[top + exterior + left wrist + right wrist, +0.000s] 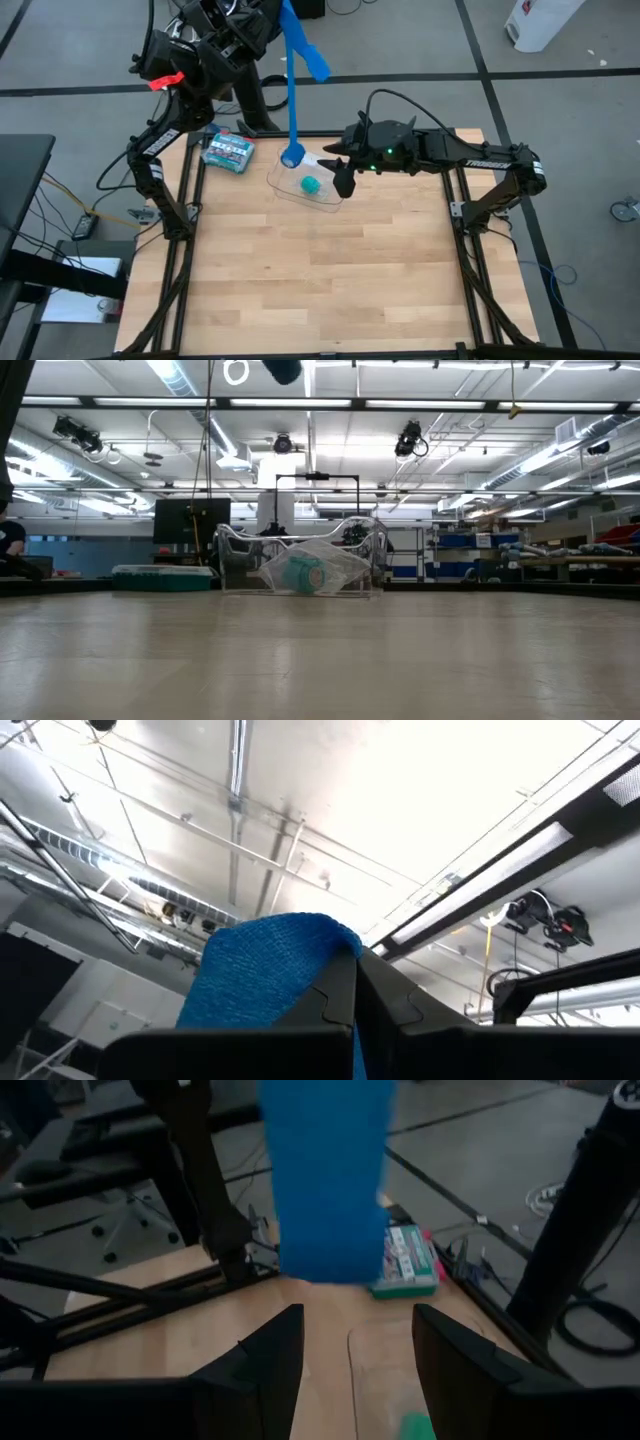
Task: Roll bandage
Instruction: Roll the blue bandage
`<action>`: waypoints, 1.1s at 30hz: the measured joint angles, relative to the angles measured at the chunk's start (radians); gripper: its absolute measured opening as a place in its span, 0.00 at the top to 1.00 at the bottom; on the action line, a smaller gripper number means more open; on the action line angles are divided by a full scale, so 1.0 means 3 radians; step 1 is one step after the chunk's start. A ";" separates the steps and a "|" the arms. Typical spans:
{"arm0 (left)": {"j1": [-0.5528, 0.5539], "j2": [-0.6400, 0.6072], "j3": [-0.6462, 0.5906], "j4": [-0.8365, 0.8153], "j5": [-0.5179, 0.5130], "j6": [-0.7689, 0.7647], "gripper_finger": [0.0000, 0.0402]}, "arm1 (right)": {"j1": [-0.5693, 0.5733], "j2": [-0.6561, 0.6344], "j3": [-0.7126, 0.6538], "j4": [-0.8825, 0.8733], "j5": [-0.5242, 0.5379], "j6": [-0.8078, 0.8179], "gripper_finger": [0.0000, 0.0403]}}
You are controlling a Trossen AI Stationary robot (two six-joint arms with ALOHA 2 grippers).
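The bright blue bandage (pixel 293 90) hangs as a long strip from my left gripper (pixel 283 12), which is raised high over the table's far edge and shut on it. The strip's lower end is a small roll (pixel 292 155), hanging in the air over the far side of the table. My right gripper (pixel 341 180) is open and empty, high above the table near a clear tray (pixel 285 188). In the right wrist view the strip (pixel 325 1180) hangs just beyond the open fingers (pixel 350 1350). My left gripper pinches the bandage near its upper end (pixel 300 970) between its two fingers, which slant upward toward the ceiling. A short tail (pixel 315 62) falls to one side. The long part hangs straight below, lifted clear of the table.
The clear tray holds a small teal-green roll (pixel 311 185) in crumpled plastic (pixel 300 572). A green-and-white printed box (pixel 228 150) lies at the table's far left. The near half of the wooden table (pixel 320 290) is bare wood.
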 joint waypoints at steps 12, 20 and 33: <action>-0.0273 -0.0010 0.0046 -0.0004 0.0116 0.0455 0.99 | -0.0001 0.0001 0.0000 -0.0040 -0.0231 0.0269 0.56; -0.0311 -0.0013 0.0046 0.0025 0.0059 0.0522 0.99 | 0.0105 0.0055 -0.0003 -0.0050 0.0000 0.0218 0.56; -0.0392 -0.0014 0.0045 0.0093 0.0003 0.0691 0.99 | 0.0105 0.0253 -0.0003 0.0302 -0.0055 0.0154 0.57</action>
